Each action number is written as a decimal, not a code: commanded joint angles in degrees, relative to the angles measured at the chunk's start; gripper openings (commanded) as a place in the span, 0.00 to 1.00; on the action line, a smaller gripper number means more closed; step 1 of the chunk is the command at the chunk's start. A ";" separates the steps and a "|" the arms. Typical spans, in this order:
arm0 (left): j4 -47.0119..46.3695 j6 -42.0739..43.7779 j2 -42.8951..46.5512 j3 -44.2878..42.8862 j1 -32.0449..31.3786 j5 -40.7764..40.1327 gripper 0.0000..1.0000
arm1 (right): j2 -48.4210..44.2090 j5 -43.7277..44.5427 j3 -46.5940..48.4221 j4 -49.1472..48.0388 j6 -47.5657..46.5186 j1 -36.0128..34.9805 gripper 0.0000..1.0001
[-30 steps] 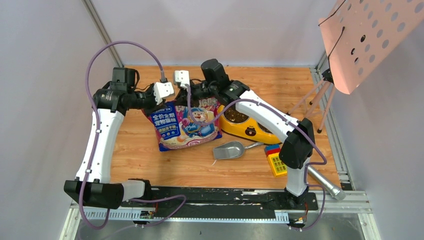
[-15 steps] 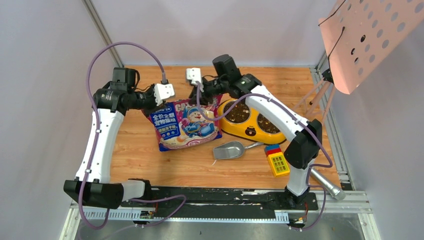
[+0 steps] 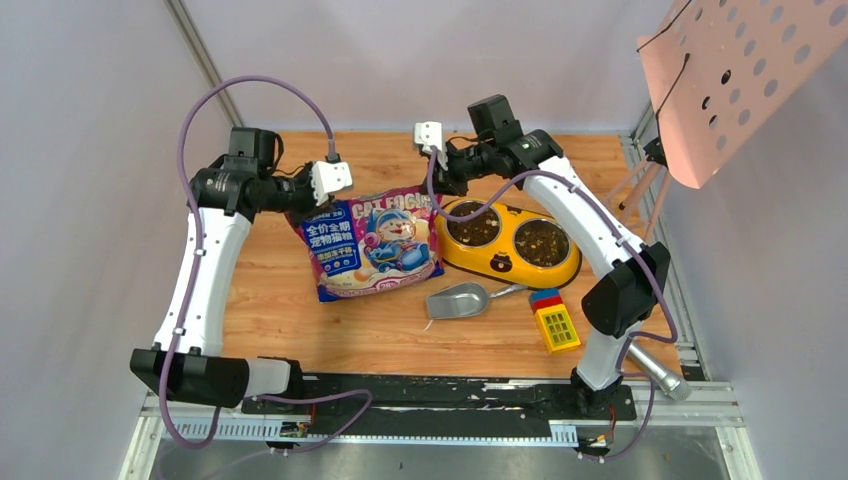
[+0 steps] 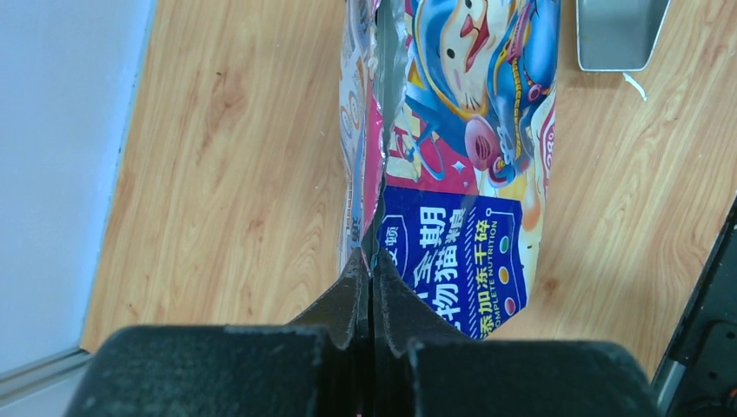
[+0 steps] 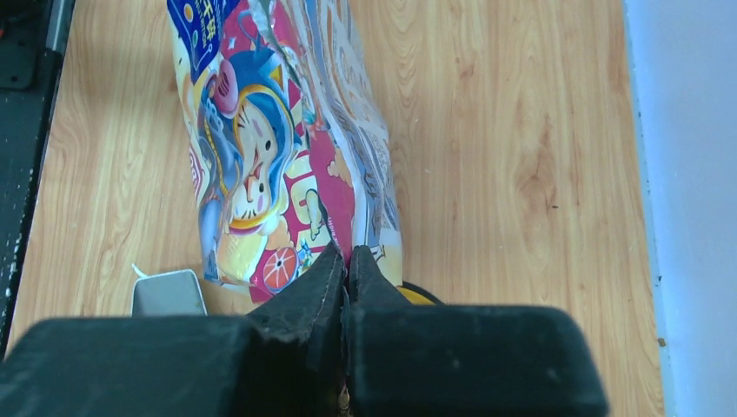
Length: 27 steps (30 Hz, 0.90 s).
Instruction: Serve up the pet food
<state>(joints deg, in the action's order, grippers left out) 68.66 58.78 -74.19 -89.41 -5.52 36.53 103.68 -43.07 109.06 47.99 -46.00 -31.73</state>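
The glossy blue-and-magenta cat food bag (image 3: 375,245) stands on the wooden table, stretched between both grippers. My left gripper (image 3: 303,205) is shut on the bag's upper left corner; the left wrist view shows the bag's edge (image 4: 379,174) pinched at the left gripper's tips (image 4: 372,261). My right gripper (image 3: 441,186) is shut on the upper right corner, the bag (image 5: 278,148) running away from the right gripper's tips (image 5: 346,257). Dark kibble, the pet food (image 3: 475,228), lies in both bowls of the yellow feeder (image 3: 500,264) right of the bag.
A grey metal scoop (image 3: 458,300) lies in front of the bag and feeder. A yellow, red and blue toy block (image 3: 553,320) sits right of it, near a silver cylinder (image 3: 652,371). A pink perforated board (image 3: 740,70) on a tripod overhangs the back right.
My right arm has swung right and back, away from over the feeder, drawing the bag's top taut so its front faces up more. The left arm has barely moved.
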 commanded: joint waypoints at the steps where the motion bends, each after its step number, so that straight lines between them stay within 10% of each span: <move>1: 3.39 1.23 -0.56 -2.70 0.89 -3.90 0.00 | -2.66 4.06 2.44 6.73 -5.14 3.54 0.00; 7: 3.19 1.11 -0.16 -2.46 0.86 -5.82 0.01 | -3.48 3.98 1.77 7.61 -4.58 5.33 0.12; 12: 4.22 2.58 0.47 -1.12 0.86 -9.25 0.35 | -3.61 1.82 2.08 8.17 -4.72 6.05 0.00; 19: 9.34 6.55 -0.20 -3.43 3.78 -10.64 0.00 | -3.46 2.66 2.32 8.43 -4.70 6.02 0.00; 27: 9.13 5.36 1.18 -3.61 4.80 -12.33 0.24 | -3.75 3.47 1.84 8.48 -4.90 6.15 0.00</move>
<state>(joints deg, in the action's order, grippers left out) 76.09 63.46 -75.00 -91.09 -3.11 29.17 103.28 -45.06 109.23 54.04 -49.60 -29.12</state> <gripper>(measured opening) 0.277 0.026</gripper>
